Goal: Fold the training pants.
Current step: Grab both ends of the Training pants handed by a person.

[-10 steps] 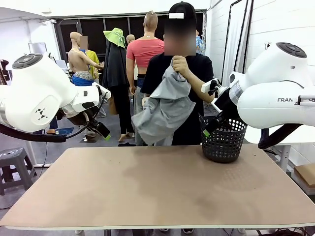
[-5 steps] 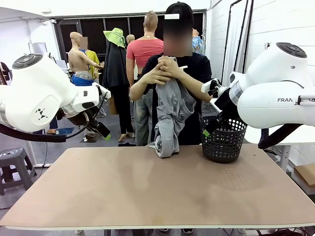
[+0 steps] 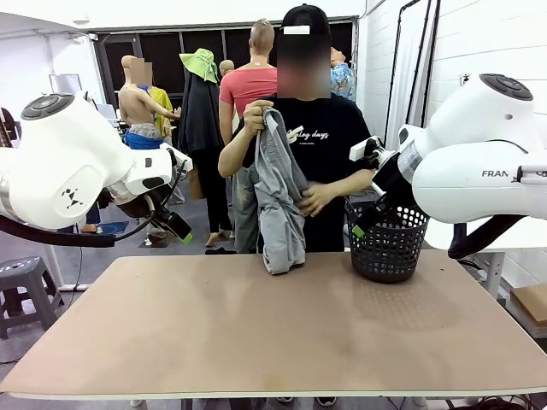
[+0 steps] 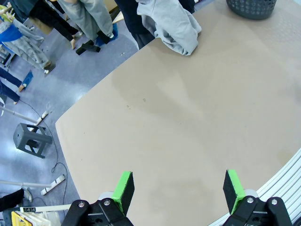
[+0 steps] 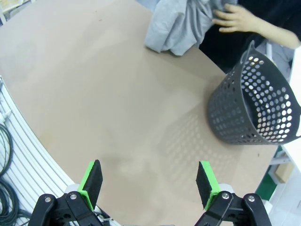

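A person at the far side holds up the light grey training pants (image 3: 280, 192) in both hands; the lower end rests on the table's far edge. The same bunched grey cloth shows as the training pants (image 4: 171, 23) and the training pants (image 5: 178, 26), with the person's hand (image 5: 233, 20) on them. My left gripper (image 4: 178, 188) hovers open high over the bare table, nothing between its green pads. My right gripper (image 5: 149, 182) is open too, above the table near the basket. In the front view the left gripper (image 3: 175, 226) hangs at the left and the right gripper (image 3: 363, 220) at the right.
A black mesh basket (image 3: 389, 242) stands at the far right of the brown table (image 3: 273, 333); it also appears as the basket (image 5: 254, 106). A grey stool (image 4: 32, 139) stands on the floor off the table's left side.
The person has pulled the pants from a bunched hold into a long hanging shape, one hand up at the top and the other lower down on the cloth. Neither arm has moved.
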`<state>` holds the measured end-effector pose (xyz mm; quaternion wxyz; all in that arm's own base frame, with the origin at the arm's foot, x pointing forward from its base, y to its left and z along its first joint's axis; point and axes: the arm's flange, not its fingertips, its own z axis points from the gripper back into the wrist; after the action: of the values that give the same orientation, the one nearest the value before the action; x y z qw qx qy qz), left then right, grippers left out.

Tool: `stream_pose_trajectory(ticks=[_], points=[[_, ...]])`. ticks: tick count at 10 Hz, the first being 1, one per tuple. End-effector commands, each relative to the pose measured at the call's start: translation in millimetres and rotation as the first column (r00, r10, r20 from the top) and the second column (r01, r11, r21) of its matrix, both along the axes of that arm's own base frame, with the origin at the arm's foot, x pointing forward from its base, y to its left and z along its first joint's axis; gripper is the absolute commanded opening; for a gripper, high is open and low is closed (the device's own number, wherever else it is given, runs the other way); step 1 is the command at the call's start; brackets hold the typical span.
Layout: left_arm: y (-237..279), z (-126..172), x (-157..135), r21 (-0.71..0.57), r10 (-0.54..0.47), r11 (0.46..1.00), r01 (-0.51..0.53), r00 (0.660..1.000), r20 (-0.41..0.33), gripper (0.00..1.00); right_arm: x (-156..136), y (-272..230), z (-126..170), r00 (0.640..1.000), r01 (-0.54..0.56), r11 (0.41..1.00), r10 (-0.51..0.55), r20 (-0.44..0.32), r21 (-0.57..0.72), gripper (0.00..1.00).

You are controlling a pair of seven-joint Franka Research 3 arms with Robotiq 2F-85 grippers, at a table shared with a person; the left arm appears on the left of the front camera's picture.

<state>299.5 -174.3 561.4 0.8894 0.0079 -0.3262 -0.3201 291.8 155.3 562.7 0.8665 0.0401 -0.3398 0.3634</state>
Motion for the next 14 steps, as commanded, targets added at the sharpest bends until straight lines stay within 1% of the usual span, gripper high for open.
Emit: stream_pose_trajectory(ticks=[1,14], points=[[0.1,-0.7,0.7,0.004,-0.007,1.000,0.007,1.000,0.000,1.00,0.6,0.6,-0.1,1.000,-0.001,1.000,0.001,0.001,0.006,1.00],[0.1,-0.7,0.7,0.004,-0.007,1.000,0.007,1.000,0.000,1.00,0.6,0.6,-0.1,1.000,-0.001,1.000,0.001,0.001,0.006,1.00]])
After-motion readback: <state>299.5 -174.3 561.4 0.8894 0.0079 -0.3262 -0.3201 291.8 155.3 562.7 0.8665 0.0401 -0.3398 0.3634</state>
